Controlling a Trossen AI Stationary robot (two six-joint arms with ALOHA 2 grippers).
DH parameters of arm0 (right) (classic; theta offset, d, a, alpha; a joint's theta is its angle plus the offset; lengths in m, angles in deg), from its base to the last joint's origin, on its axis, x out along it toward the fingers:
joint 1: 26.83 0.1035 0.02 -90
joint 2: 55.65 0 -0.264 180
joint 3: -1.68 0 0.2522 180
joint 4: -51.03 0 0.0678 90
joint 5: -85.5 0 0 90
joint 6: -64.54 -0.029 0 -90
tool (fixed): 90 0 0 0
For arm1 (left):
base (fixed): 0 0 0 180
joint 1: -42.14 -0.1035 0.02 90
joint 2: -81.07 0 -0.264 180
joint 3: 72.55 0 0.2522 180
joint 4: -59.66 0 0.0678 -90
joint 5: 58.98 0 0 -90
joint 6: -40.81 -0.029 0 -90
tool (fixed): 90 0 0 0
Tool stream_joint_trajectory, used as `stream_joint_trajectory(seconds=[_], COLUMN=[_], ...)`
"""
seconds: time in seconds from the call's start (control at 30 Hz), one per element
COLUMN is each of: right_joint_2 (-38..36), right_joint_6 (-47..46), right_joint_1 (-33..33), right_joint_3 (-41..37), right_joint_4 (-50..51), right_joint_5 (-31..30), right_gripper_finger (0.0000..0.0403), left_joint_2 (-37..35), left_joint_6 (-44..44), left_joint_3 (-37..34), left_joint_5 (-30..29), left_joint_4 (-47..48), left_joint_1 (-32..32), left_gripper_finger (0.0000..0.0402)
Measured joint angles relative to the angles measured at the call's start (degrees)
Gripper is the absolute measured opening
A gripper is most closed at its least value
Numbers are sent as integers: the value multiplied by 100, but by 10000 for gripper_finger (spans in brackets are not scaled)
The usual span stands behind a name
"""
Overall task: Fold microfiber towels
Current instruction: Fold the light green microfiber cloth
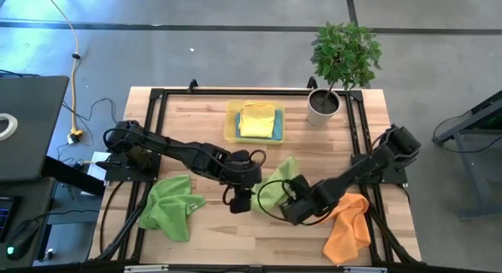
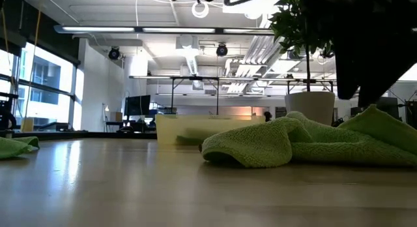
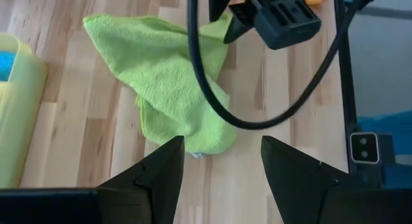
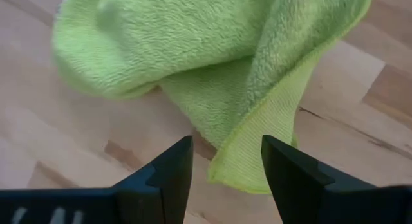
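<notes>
High view | potted plant [image 1: 339,61] beside yellow tray [image 1: 231,125] | orange towel [image 1: 349,226] right

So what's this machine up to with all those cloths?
Two robot arms are working on a crumpled green towel in the middle of the table. The left gripper and the right gripper both hover at its edges with fingers open; neither holds it yet. Another green towel and an orange towel lie unfolded nearby. A yellow towel already sits in the yellow tray.
</notes>
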Motion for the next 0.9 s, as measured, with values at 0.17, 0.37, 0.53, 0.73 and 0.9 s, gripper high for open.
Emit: stream_joint_trajectory(seconds=[0.17,0.37,0.53,0.73,0.9], right_joint_2=[276,344,304,304,230], right_joint_6=[-389,-504,-489,-451,-100], right_joint_1=[-3,-3,41,114,184], right_joint_3=[0,0,0,0,0], right_joint_4=[51,204,447,728,869], right_joint_5=[126,267,375,495,815], right_gripper_finger=[185,172,102,8,4], left_joint_2=[0,0,0,0,0], left_joint_6=[-227,-450,-509,-662,-933], left_joint_3=[0,0,-1,-2,-2], left_joint_5=[3,4,3,2,0], left_joint_4=[52,51,120,277,279], left_joint_1=[62,81,79,79,79], left_gripper_finger=[197,197,197,197,197])
